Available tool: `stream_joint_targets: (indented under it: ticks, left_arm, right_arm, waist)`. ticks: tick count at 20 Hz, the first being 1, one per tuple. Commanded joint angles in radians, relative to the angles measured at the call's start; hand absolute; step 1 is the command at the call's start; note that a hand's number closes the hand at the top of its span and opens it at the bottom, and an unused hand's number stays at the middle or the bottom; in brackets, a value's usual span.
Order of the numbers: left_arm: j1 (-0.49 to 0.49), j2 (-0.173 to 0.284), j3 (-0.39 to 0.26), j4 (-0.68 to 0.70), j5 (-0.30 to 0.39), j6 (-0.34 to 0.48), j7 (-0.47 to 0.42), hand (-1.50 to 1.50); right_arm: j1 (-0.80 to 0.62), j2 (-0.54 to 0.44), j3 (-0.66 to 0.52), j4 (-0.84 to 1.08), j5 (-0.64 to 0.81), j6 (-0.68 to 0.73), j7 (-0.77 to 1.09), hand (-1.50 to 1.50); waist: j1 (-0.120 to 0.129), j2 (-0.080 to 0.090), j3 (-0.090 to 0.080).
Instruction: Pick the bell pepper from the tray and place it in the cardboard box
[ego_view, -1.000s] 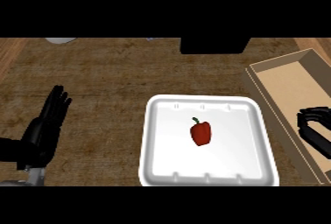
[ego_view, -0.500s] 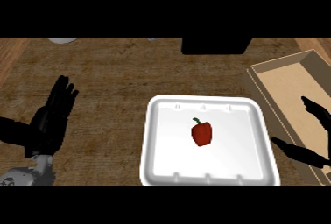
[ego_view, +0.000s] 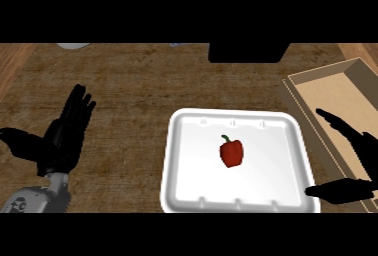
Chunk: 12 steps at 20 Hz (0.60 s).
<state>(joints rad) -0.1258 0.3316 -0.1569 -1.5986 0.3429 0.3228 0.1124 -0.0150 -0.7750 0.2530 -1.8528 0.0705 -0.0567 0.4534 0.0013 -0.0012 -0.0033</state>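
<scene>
The small red bell pepper (ego_view: 232, 153) lies in the middle of the white foam tray (ego_view: 184, 175) — nothing touches it. The right hand (ego_view: 359, 165), fingers spread wide, should come over the rim and close around the pepper — then lift to the brown cardboard box (ego_view: 336, 95). The left hand (ego_view: 65, 134) rests open.

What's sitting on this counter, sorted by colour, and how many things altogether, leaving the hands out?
Red: 1, the bell pepper
White or pale: 3, the tray and two things at the far edge
Brown: 1, the cardboard box
Black: 1, a dark block at the far edge
Total: 6

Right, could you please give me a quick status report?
Both hands open, left hand resting, right hand beside tray. Bell pepper on tray, untouched. Nothing blocking.
</scene>
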Motion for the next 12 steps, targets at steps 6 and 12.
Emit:
stream_joint_targets:
  ticks: [6, 12]
  left_arm:
    - [0.008, -0.032, 0.034, 0.0, -0.049, -0.031, 0.004, 0.0]
    - [0.015, -0.038, 0.039, -0.108, -0.082, -0.003, 0.103, 0.0]
  right_arm:
    - [-0.18, 0.173, 0.039, -0.066, 0.0, 0.132, 0.273, -1.5]
    - [-0.212, 0.268, 0.08, -0.031, 0.106, 0.154, 0.367, -1.5]
  waist:
    - [0.002, 0.001, 0.003]
    - [0.001, 0.0, 0.003]
